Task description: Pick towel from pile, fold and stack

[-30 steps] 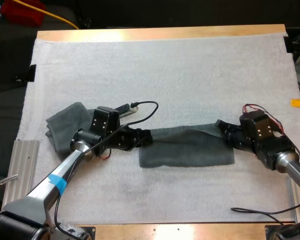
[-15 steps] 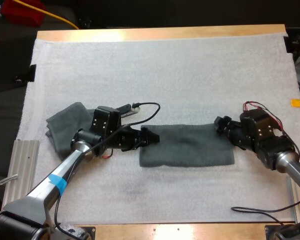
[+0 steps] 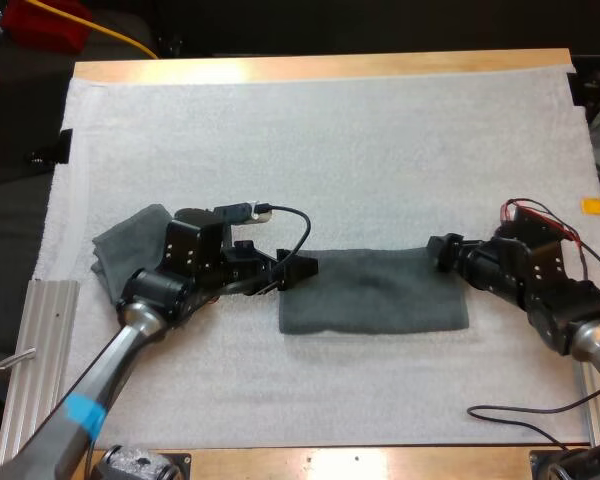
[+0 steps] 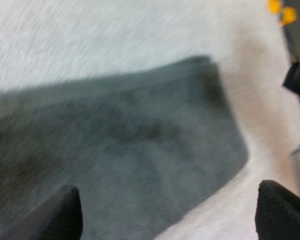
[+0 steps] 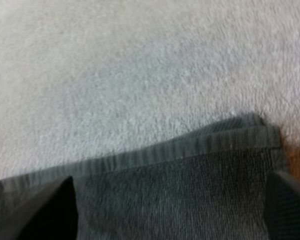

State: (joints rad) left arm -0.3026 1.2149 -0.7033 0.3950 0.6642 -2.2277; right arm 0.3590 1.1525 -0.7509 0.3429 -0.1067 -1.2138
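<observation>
A dark grey-green towel (image 3: 375, 292) lies flat on the white mat as a folded rectangle, mid-table. My left gripper (image 3: 298, 270) is open just off the towel's left end, with nothing between its fingers. My right gripper (image 3: 445, 250) is open at the towel's far right corner, also holding nothing. A second, folded towel (image 3: 130, 245) lies behind my left arm. In the left wrist view the folded towel (image 4: 115, 150) stretches away between my spread fingers (image 4: 60, 215). The right wrist view has the towel's ribbed hem (image 5: 180, 150) lying between that gripper's fingers (image 5: 45, 210).
The white mat (image 3: 330, 140) covers the table's far half beyond the towels. A ridged metal rail (image 3: 40, 340) runs along the mat's left edge. A loose cable (image 3: 520, 418) lies on the mat near the front right.
Both grippers opened and let go of the towel, whose raised far edge dropped flat. My left arm rose; my right arm rose too.
</observation>
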